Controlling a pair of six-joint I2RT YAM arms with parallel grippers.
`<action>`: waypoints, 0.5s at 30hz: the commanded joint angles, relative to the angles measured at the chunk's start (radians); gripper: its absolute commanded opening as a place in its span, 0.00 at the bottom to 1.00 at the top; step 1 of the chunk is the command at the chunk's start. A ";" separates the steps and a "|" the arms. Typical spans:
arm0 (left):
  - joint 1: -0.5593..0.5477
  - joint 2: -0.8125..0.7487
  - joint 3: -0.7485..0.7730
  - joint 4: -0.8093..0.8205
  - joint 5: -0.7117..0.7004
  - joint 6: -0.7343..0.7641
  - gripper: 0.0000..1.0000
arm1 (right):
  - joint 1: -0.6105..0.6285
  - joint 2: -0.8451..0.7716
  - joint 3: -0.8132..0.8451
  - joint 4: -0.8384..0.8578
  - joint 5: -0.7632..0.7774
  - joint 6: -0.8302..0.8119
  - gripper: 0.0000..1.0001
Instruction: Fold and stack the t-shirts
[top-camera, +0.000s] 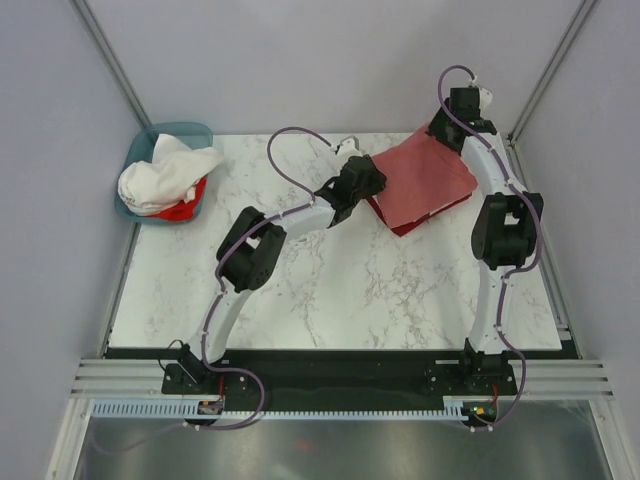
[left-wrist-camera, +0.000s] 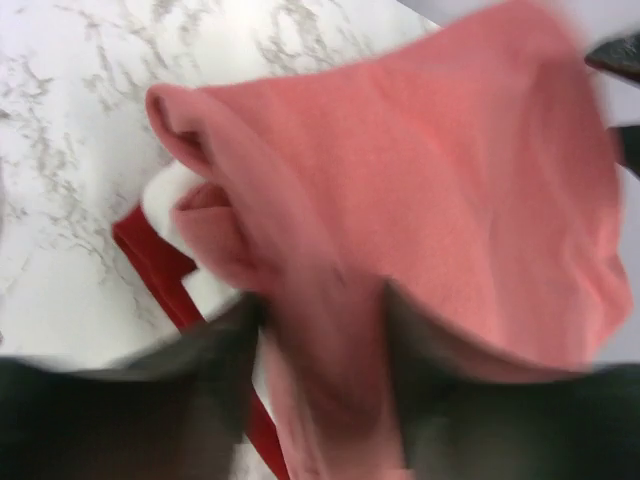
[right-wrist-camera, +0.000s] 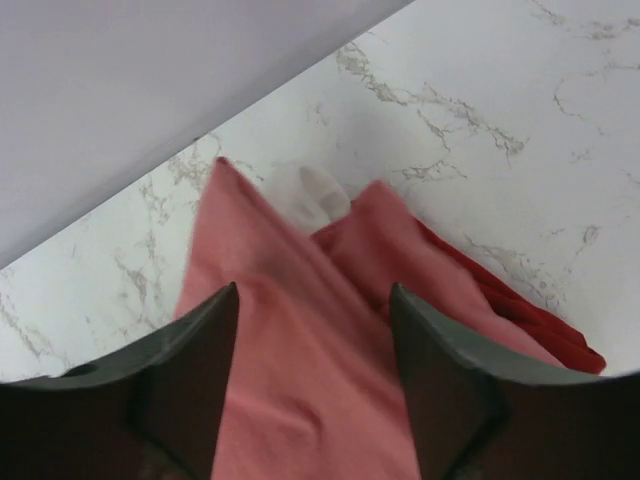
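1. Viewing from top: salmon t-shirt (top-camera: 425, 175) lies folded on a red one (top-camera: 400, 225) at far right of table (top-camera: 330, 290). L end effector (top-camera: 372, 185) is at its left edge, R end effector (top-camera: 445, 130) at its far corner. More shirts (top-camera: 165, 175) sit in basket (top-camera: 190, 135).
2. L wrist: blurred; cloth runs betw. the fingers, grip can't be told.
3. R wrist: fingers apart, straddling cloth. Step, prob.: setting shirt on stack. Next calls for lifting both arms clear, then reaching to basket.

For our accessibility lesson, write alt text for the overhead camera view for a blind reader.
A salmon-red t-shirt lies on a darker red t-shirt at the far right of a marble table, with the robot's left tool at its left edge and the right tool at its far corner. A teal basket at far left holds white shirts and a red shirt.
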 joint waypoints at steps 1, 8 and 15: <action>0.005 0.061 0.088 0.027 -0.084 0.067 0.65 | -0.026 0.049 0.046 0.031 0.038 0.024 0.73; 0.005 0.003 0.079 0.004 -0.152 0.165 0.92 | -0.026 -0.095 -0.087 0.068 0.153 0.014 0.76; 0.005 -0.140 -0.029 0.001 -0.115 0.112 0.90 | -0.025 -0.249 -0.263 0.189 0.042 0.041 0.68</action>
